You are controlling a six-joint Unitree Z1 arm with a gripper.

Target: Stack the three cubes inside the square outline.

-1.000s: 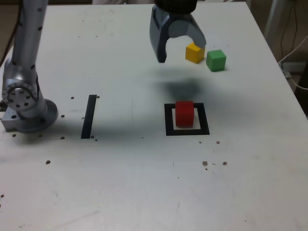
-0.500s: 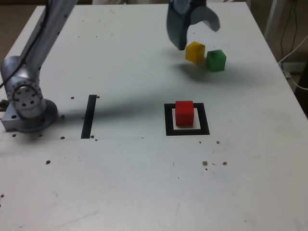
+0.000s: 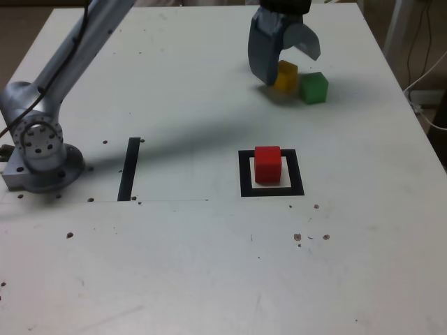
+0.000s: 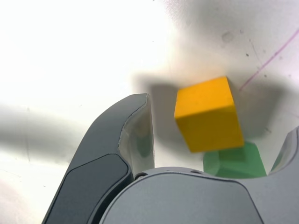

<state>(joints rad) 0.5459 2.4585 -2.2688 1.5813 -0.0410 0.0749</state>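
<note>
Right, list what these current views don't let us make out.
- Yellow cube, exterior view: its left side, hidden behind the gripper.
- Green cube, wrist view: partly hidden by the yellow cube and gripper body.
- Arm's upper stretch, exterior view: cut off by the top edge.

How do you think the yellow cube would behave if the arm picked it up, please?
The yellow cube looks rigid, with flat faces and crisp edges, so it would probably keep its shape when squeezed. Its matte surface suggests it may not slip easily. Since it sits flat on a face, it would likely slide rather than roll if nudged.
</note>
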